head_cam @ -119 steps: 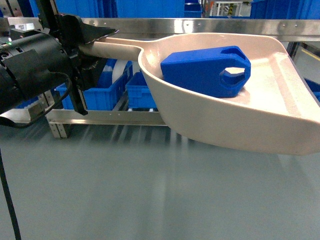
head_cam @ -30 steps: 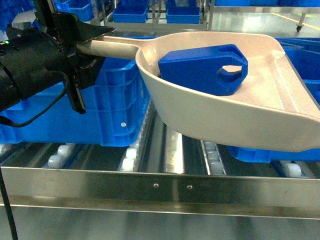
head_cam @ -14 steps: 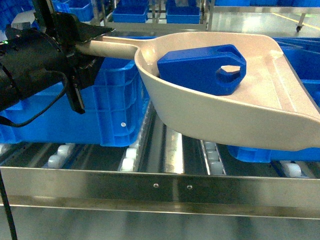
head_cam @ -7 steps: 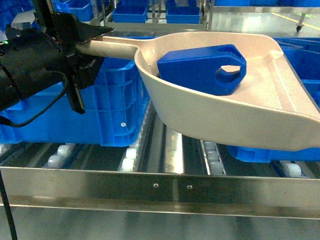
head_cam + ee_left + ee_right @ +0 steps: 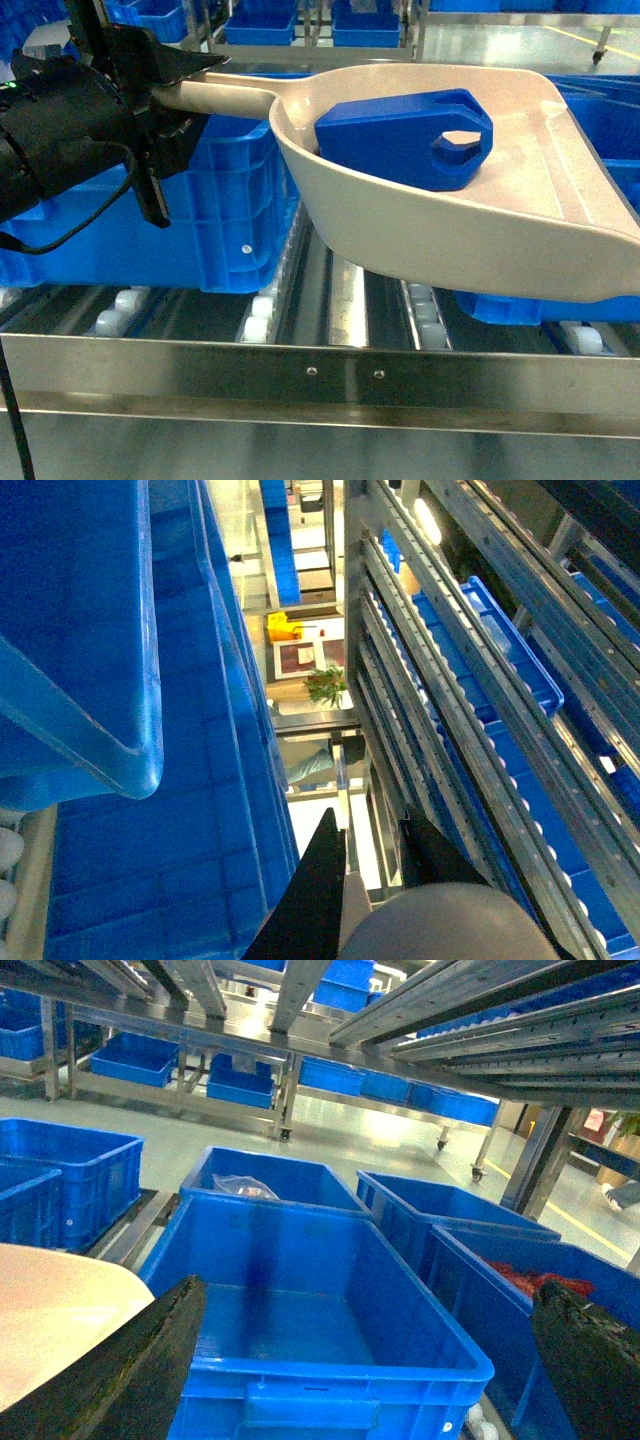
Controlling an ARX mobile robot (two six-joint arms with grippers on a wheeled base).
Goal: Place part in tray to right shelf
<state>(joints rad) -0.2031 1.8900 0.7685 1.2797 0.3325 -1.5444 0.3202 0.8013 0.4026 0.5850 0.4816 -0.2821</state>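
Note:
The blue part [image 5: 405, 138] lies inside the pale beige tray [image 5: 520, 230], handle cut-out to the right. The tray is held level above the right shelf [image 5: 320, 375], over its roller lanes. My left gripper [image 5: 205, 90] is shut on the tray's handle [image 5: 235, 98] at the upper left. From the left wrist, its black fingers [image 5: 318, 895] press either side of the handle's rounded end [image 5: 445, 925]. My right gripper [image 5: 372, 1360] is open, with nothing between its wide-apart fingers [image 5: 150, 1360]. It hangs over a blue crate [image 5: 310, 1310], and the tray's edge [image 5: 50, 1310] shows at its left.
A large blue crate [image 5: 220, 200] sits on the rollers behind the tray's handle and another [image 5: 600, 300] to the right under the tray's mouth. White rollers [image 5: 258, 318] run between steel rails. Further crates [image 5: 450, 1215] and upper rack lanes [image 5: 500, 1030] stand beyond.
Since the oldest frame the shelf has come close, its front rail now low in the view. Tray, part and left gripper hold the same pose. Nothing moves over the last second.

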